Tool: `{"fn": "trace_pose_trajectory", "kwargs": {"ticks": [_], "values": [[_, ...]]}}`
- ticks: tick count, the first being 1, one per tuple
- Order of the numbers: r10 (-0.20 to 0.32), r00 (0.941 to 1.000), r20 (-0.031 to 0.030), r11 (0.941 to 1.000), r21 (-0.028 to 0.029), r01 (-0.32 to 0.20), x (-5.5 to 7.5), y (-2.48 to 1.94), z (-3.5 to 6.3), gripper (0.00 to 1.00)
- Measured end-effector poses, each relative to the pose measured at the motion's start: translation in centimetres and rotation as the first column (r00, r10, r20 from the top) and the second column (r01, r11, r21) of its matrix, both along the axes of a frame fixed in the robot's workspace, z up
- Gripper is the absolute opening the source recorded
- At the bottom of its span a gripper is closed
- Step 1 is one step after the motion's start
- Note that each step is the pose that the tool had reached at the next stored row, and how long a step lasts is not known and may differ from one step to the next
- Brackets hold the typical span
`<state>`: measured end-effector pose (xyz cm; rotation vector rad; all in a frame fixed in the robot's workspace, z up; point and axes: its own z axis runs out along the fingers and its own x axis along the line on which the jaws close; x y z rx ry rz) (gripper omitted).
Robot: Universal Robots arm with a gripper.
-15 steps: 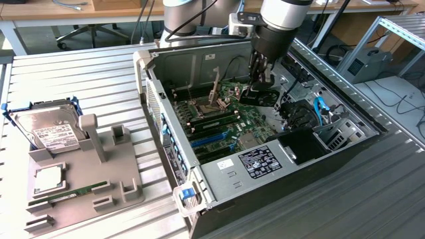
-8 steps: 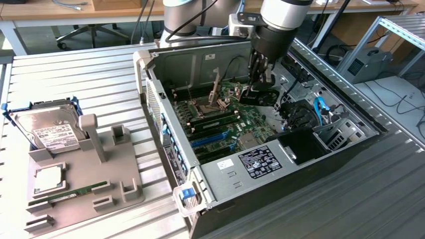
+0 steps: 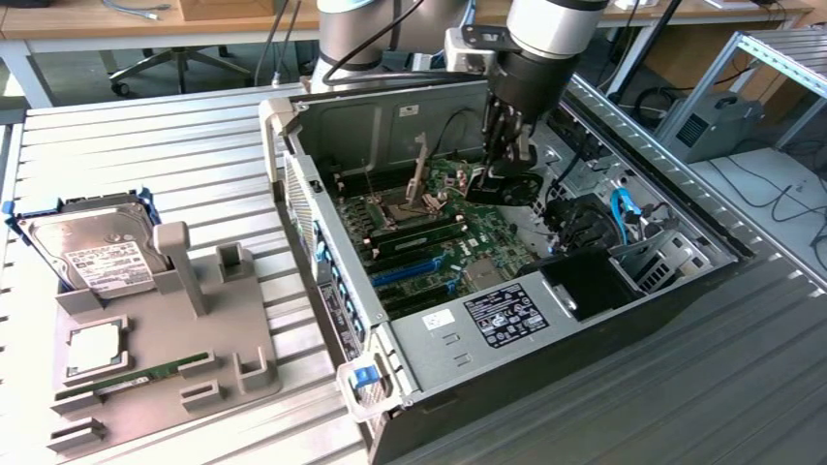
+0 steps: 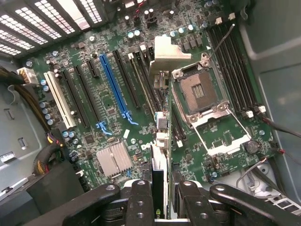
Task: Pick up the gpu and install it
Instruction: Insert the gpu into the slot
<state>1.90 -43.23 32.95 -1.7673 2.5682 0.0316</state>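
My gripper [image 3: 506, 167] reaches down into the open computer case [image 3: 517, 325] and is shut on the gpu [image 3: 499, 187], a thin black card. In the wrist view the gpu [image 4: 159, 141] is seen edge-on between the two black fingers [image 4: 141, 200], with its silver bracket [image 4: 169, 54] at the far end. The card hangs a little above the green motherboard [image 4: 113, 136]. It runs roughly along the black expansion slots, between the long blue slot [image 4: 112, 84] and the open CPU socket [image 4: 200, 92].
Beside the case, on the exterior view's left, a grey fixture [image 3: 155, 358] holds a silver hard drive [image 3: 97, 254] and a green memory stick [image 3: 142, 373]. Inside the case are a small heat sink [image 4: 114, 160], blue cables [image 3: 621, 218], black cable bundles and steep metal walls.
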Motion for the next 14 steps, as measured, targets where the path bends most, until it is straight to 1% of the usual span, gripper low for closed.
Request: {"fn": "trace_pose_trajectory", "kwargs": {"ticks": [14], "values": [[0.045,0.9990,0.0000,0.9990,0.0000,-0.045,0.00,0.00,-0.01,0.26]]}}
